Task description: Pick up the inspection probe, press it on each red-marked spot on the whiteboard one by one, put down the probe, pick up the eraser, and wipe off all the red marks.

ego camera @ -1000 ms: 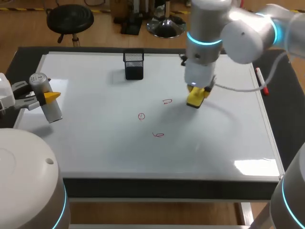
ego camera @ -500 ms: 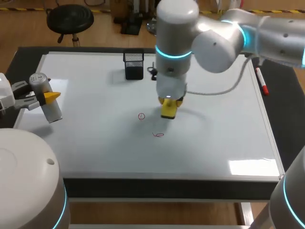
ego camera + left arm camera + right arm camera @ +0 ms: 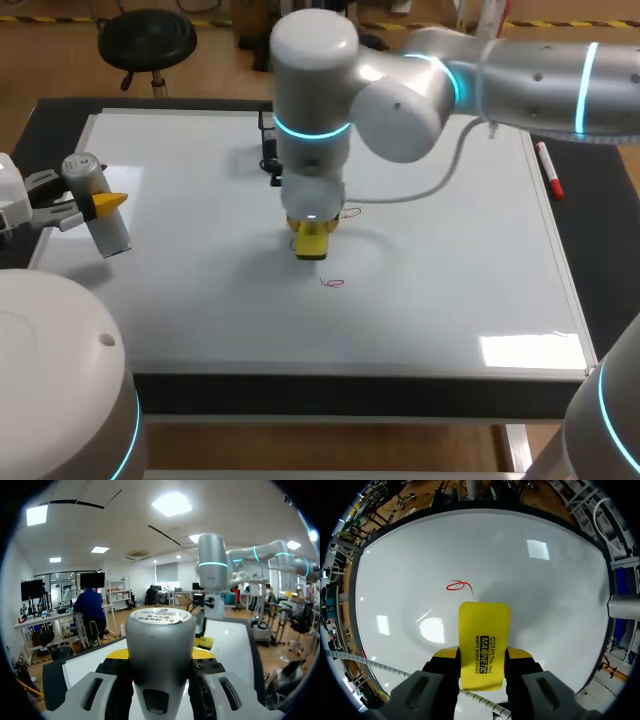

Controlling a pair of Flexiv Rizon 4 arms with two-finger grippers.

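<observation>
- Since a second ago my right gripper (image 3: 312,243) has swept left to the middle of the whiteboard (image 3: 450,280), clamped on the yellow eraser (image 3: 484,625); a red mark (image 3: 459,585) lies just ahead.
- My left gripper (image 3: 100,204) clasps the probe (image 3: 112,232) at the whiteboard's left edge.

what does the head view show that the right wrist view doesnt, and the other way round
Only the head view: the left pincer shut on the inspection probe, a black mesh cup partly hidden behind the right arm, a red marker beside the whiteboard, and three red marks, not one.
Only the right wrist view: the yellow eraser seen on its printed face, a finger on each side of it.
Both: the whiteboard, the eraser in the right pincer, a red mark close to it.
</observation>
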